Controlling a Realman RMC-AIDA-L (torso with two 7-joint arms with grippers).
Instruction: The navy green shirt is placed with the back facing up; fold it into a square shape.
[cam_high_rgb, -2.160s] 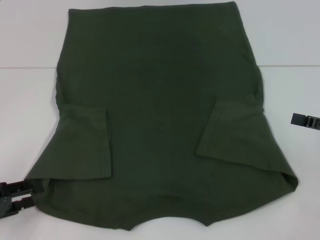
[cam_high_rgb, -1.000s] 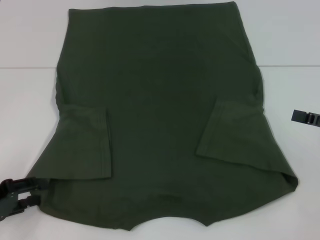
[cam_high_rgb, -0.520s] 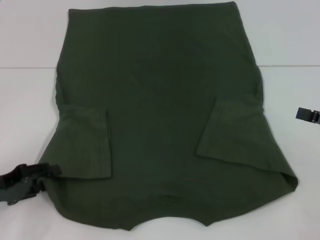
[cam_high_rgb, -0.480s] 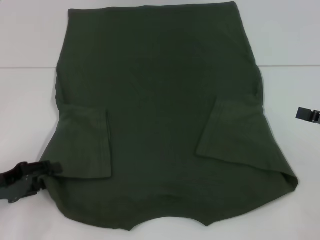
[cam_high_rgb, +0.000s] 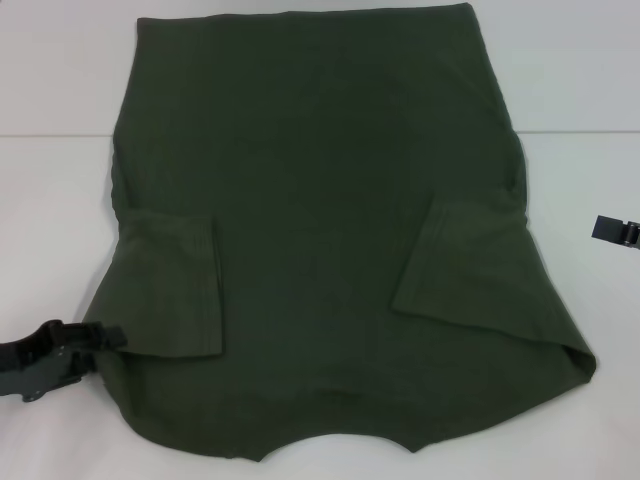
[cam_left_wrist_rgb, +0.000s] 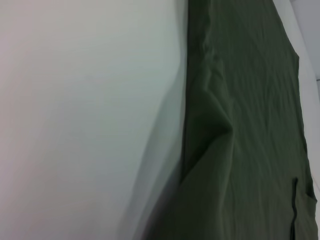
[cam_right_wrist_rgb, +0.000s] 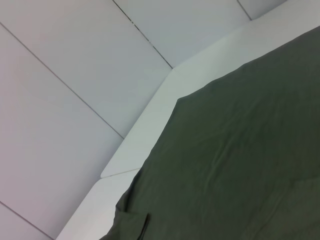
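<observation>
The navy green shirt (cam_high_rgb: 320, 200) lies flat on the white table (cam_high_rgb: 50, 200), plain side up. Both its sleeves, left (cam_high_rgb: 170, 290) and right (cam_high_rgb: 460, 265), are folded inward onto the body. My left gripper (cam_high_rgb: 95, 350) is at the shirt's near left corner, touching the fabric edge just below the folded left sleeve. The left wrist view looks closely along that shirt (cam_left_wrist_rgb: 250, 125) edge, which is slightly rumpled. My right gripper (cam_high_rgb: 612, 229) sits apart from the cloth at the right border of the head view. The right wrist view shows the shirt (cam_right_wrist_rgb: 240, 165) from farther off.
A seam in the table top (cam_high_rgb: 580, 132) runs across behind the shirt's middle. White table (cam_left_wrist_rgb: 75, 125) lies bare to the left of the shirt. Pale wall panels (cam_right_wrist_rgb: 60, 60) rise behind the table's far edge.
My left gripper has moved inward to the shirt's near left corner, and that corner has drawn in toward the sleeve. The right gripper has barely moved.
</observation>
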